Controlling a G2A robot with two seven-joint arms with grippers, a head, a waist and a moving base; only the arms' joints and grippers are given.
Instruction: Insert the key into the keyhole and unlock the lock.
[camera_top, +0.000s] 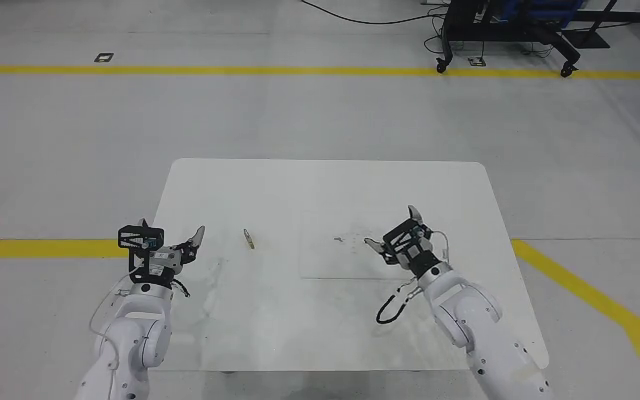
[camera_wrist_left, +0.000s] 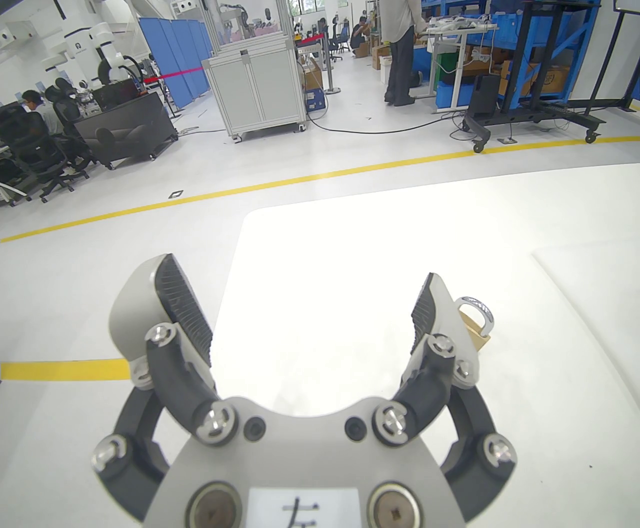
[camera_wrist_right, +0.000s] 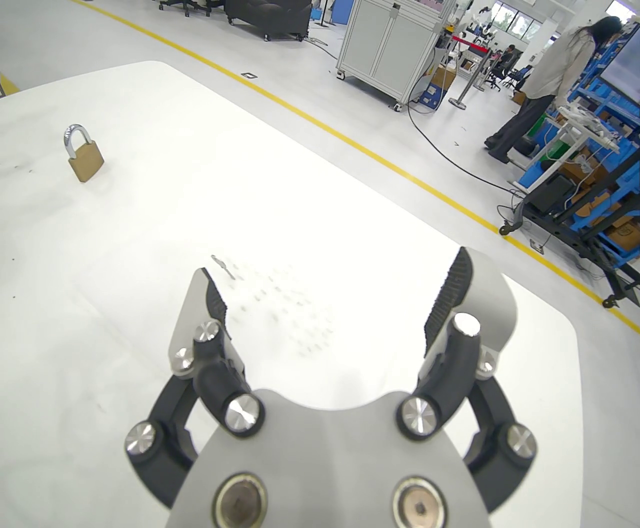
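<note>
Brass padlock (camera_wrist_right: 85, 155) is resting unheld on the desk (camera_top: 330, 190), both arms' jaws gaping empty, so pushing the thin key (camera_wrist_right: 222, 266) in is likely risking shoving it away.

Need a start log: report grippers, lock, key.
Open, empty: left gripper, right gripper. Standing lock beside left gripper. Flat key by right gripper. Nothing blocks either.

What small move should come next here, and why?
Probably the right gripper should ease forward and down over the key: both grippers are open and empty, the key lies flat on the table just ahead of it, and the lock stands free near the left gripper.
</note>
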